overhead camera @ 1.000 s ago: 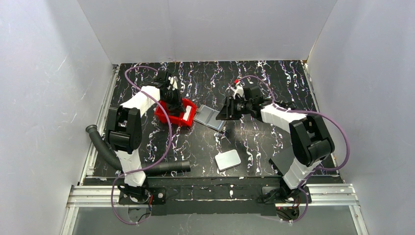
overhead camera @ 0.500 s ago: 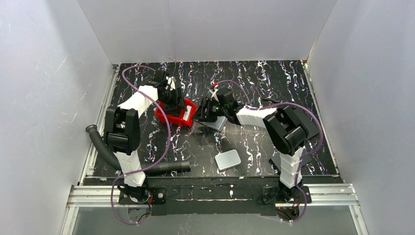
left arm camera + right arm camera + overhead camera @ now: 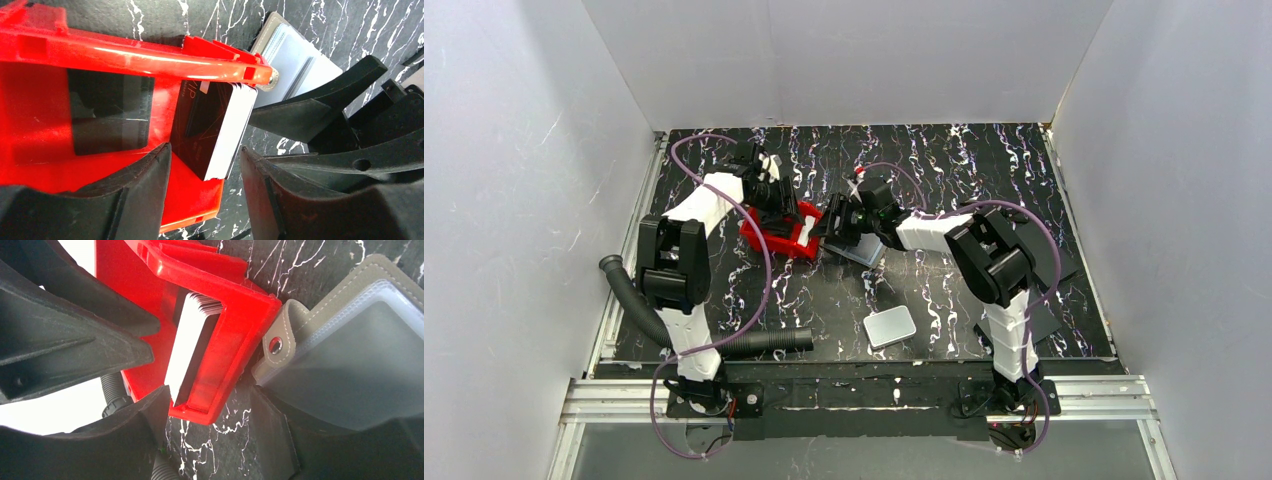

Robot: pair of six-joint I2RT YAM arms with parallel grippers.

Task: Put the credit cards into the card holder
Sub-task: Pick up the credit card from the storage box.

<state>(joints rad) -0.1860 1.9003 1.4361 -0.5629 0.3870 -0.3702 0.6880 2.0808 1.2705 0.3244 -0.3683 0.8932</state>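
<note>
Top external: black white-veined table (image 3: 984, 160) carries, left of centre, a red open plastic tray (image 3: 769, 240). A grey-brown stitched card holder (image 3: 350, 370) lies open just beside the tray's right corner. A stack of thin white-edged credit cards (image 3: 225, 132) stands on edge in the tray's right end. Left gripper (image 3: 202, 160) and right gripper (image 3: 210, 395) are both partly open and empty, the left straddling the stack, the right by the tray's end wall. The cards look light, stiff and slick; pinch the exposed upper edge.

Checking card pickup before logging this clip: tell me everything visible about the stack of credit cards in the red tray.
The stack of credit cards is a tight bundle of thin, plastic-looking cards, standing on edge at one end of the red tray, leaning on its wall. One outer face is dark with pale "VIP" lettering, the other also dark. The card edges look white, slightly fanned at one end. The partly open left gripper straddles it; contact is unclear.
</note>
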